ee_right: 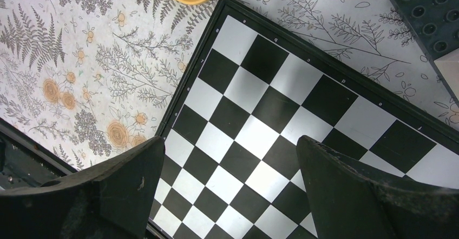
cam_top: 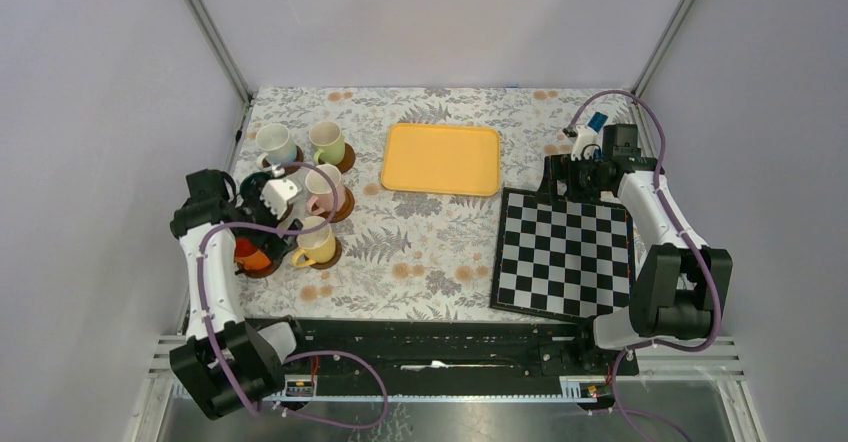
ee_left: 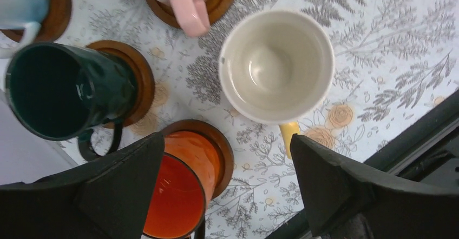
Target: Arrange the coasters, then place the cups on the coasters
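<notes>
Six cups stand on round wooden coasters at the table's left: pale blue (cam_top: 275, 143), light green (cam_top: 327, 141), pink (cam_top: 322, 190), yellow (cam_top: 314, 242), orange (cam_top: 251, 255); the dark green one is under my left arm. In the left wrist view the left gripper (ee_left: 227, 166) is open above the orange cup (ee_left: 181, 193), which stands on its coaster (ee_left: 219, 141) beside and partly behind the left finger (ee_left: 124, 187). The dark green cup (ee_left: 59, 87) sits on a coaster (ee_left: 142, 77), with the yellow cup (ee_left: 276, 66) off to the right. My right gripper (ee_right: 230, 179) hangs open and empty over the chequered board (ee_right: 270, 109).
A yellow tray (cam_top: 441, 159) lies at the back centre. The chequered board (cam_top: 563, 252) lies at the right. A dark studded block (ee_right: 427, 17) sits beyond the board's far edge. A black rail (ee_left: 411, 136) runs along the table's near edge.
</notes>
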You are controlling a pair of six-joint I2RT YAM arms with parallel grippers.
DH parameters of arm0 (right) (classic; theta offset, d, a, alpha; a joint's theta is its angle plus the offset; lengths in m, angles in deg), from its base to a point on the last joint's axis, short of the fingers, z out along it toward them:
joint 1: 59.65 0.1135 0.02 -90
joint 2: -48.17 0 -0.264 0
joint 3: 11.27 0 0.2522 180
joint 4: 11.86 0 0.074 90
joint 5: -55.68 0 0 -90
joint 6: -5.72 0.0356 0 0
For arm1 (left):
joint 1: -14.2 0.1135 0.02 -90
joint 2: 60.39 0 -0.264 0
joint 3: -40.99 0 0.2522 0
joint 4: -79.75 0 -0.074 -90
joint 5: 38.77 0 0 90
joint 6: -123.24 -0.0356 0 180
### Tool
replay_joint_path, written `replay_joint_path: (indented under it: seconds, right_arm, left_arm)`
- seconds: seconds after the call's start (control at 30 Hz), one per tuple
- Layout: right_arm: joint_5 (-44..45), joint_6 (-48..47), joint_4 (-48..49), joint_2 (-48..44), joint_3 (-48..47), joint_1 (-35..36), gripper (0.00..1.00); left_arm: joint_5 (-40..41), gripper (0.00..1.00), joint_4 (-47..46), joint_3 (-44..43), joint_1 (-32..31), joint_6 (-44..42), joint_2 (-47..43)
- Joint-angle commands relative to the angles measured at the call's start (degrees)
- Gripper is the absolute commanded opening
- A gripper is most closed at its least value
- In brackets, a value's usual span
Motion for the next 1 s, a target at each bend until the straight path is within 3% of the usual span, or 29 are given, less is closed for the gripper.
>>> replay_joint_path:
  seconds: [0.0,0.47,0.7,0.97]
  right_arm:
    - [-1.2,-0.1,0.0,0.7,-2.7,0.7,0.98]
    - [-0.7,-0.2,0.0,2.1,-5.2,2.7,0.98]
    - [-0.7,0.8,2.2,2.0,-5.6,3.5,0.98]
    - [0.8,1.0,2.0,3.8,-8.7,8.1,0.98]
  left_arm:
    - [-5.0,0.97,0.3,-6.5,-0.1,5.5,2.7]
    - [-1.5,0.99,-9.2,-15.8,-12.8,27.0,10.8]
    - [5.8,0.99,-22.0,-16.3,-25.3,42.2,14.0]
    - [13.9,0.99,-27.9,-25.2,-36.2,55.0,27.3]
